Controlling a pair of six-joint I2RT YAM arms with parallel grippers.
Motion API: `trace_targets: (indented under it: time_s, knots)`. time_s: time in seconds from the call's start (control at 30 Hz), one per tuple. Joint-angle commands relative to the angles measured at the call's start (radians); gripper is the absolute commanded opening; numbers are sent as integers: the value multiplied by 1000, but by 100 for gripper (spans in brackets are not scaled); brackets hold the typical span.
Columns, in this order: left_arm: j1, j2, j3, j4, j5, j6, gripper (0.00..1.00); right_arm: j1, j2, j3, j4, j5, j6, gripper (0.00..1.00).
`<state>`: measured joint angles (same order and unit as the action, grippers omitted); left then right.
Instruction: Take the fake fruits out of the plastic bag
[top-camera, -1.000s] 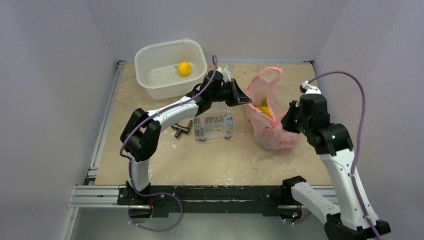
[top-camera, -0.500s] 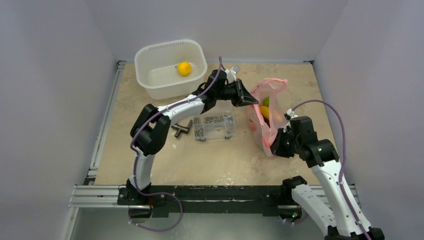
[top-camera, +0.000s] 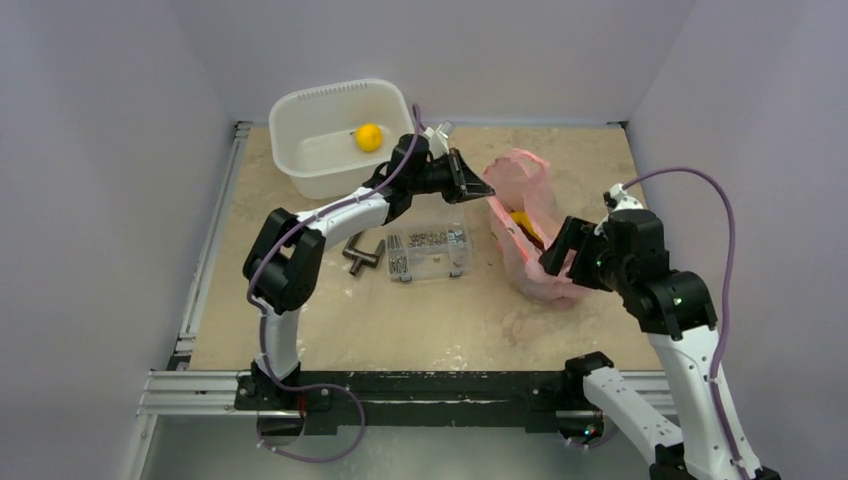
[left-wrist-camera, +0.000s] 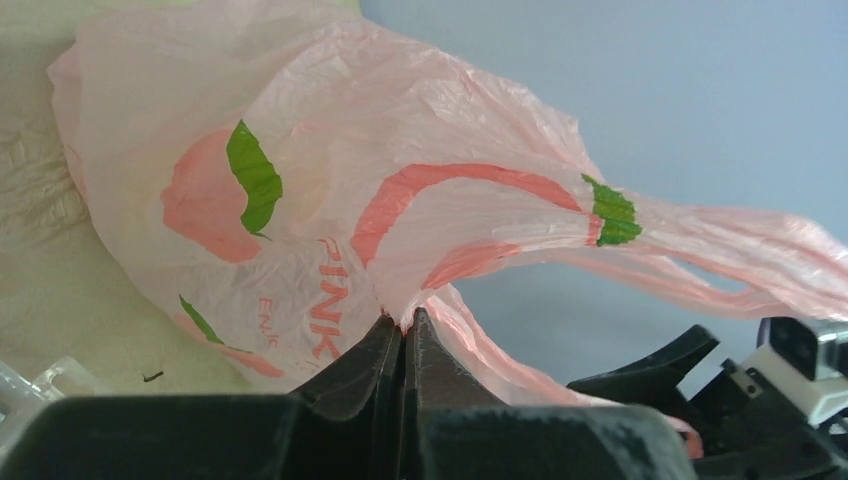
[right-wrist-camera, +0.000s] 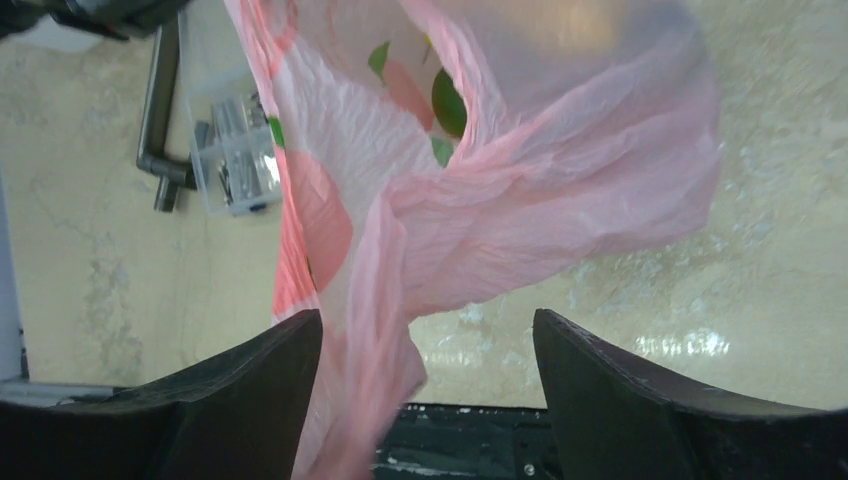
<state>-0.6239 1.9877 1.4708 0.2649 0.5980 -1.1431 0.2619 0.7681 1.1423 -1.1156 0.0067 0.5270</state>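
Note:
The pink plastic bag (top-camera: 528, 245) sits slumped at the right of the table, its mouth pulled toward the left. My left gripper (top-camera: 486, 190) is shut on the bag's left rim, and the left wrist view shows film pinched between the closed fingertips of the left gripper (left-wrist-camera: 405, 322). A yellow fruit (top-camera: 521, 221) shows inside the bag, and the right wrist view shows a green fruit (right-wrist-camera: 450, 103) through the film. My right gripper (top-camera: 558, 262) is at the bag's near right side, open. A loose flap of the bag (right-wrist-camera: 380, 330) hangs between the spread fingers of the right gripper (right-wrist-camera: 428, 330).
A white tub (top-camera: 300, 110) at the back left holds one yellow fruit (top-camera: 369, 137). A clear screw box (top-camera: 430, 252) and a dark metal tool (top-camera: 364, 258) lie mid-table, left of the bag. Walls close in on the left, back and right.
My right gripper has opened and let go of the bag, then shifted slightly. The left gripper, still shut on the rim, has drawn back to the left, and the bag has sagged.

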Motion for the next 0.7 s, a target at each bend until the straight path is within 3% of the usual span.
trace_targets:
  time_s: [0.0,0.07,0.13,0.3,0.43,0.53,0.67]
  knots:
    - [1,-65,0,58,0,49,0,1,76,151,4,115,-53,81]
    - [1,-61,3,62,9,48,0,1,103,198,44,113,-75,93]
    - [2,-59,8,62,12,48,0,2,146,224,100,84,-105,99]
    - [0,-64,14,55,27,61,0,2,273,291,168,60,-148,99]
    - [1,-62,27,24,28,83,0,2,342,408,172,169,-205,99]
    - [0,-52,29,25,28,75,0,2,394,404,168,176,-227,91]
    - [1,-36,45,25,29,60,0,2,402,231,180,8,-145,72]
